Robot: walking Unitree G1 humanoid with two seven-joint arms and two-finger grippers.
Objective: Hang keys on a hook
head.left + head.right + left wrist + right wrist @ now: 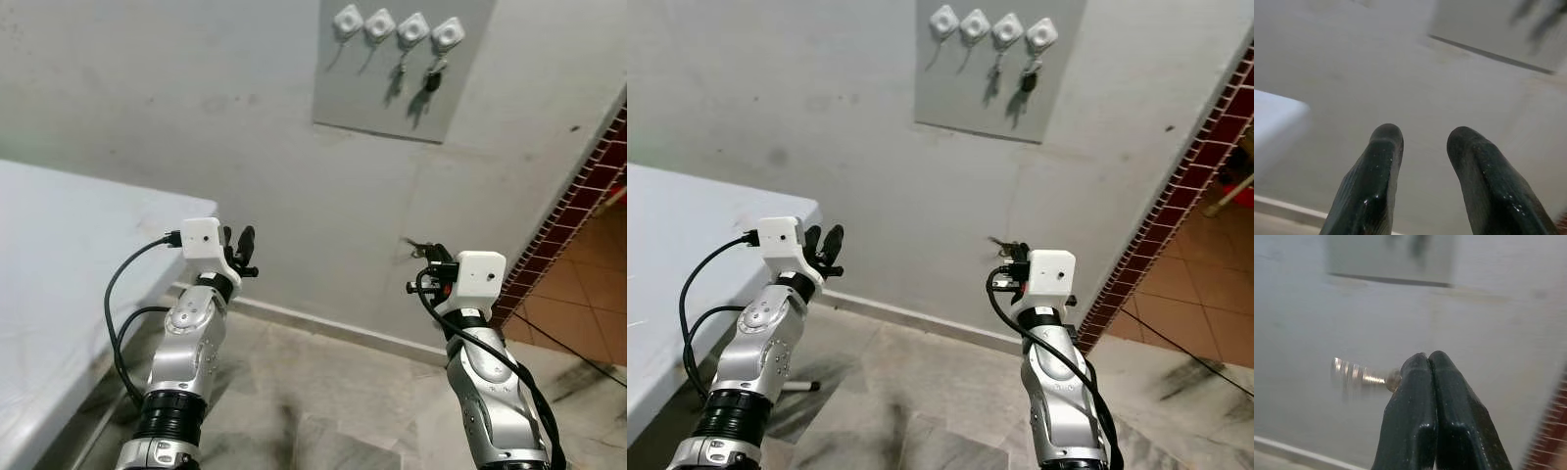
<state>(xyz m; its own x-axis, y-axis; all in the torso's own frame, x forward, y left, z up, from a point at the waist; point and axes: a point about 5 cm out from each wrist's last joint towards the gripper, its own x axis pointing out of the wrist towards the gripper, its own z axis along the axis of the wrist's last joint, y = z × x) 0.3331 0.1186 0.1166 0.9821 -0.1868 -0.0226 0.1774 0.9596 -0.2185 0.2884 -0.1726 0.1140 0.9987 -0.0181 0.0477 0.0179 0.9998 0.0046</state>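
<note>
Grey wall panel, four white hooks — two already hung, high above you. Left gripper spread, idle. Right gripper pinches the keys, carrying. Next: lift them to a free hook.

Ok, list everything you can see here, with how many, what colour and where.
panel: one, grey, high on the wall
hooks: four, white, in a row on the panel; the left two bare
keys: two sets, dark, hanging on the right two hooks
key: one, silvery, pinched in the right tool
table: one, white, robot's left
brick strip: one, dark red, right
left tool: black, open, raised
right tool: black, shut on the key
</note>
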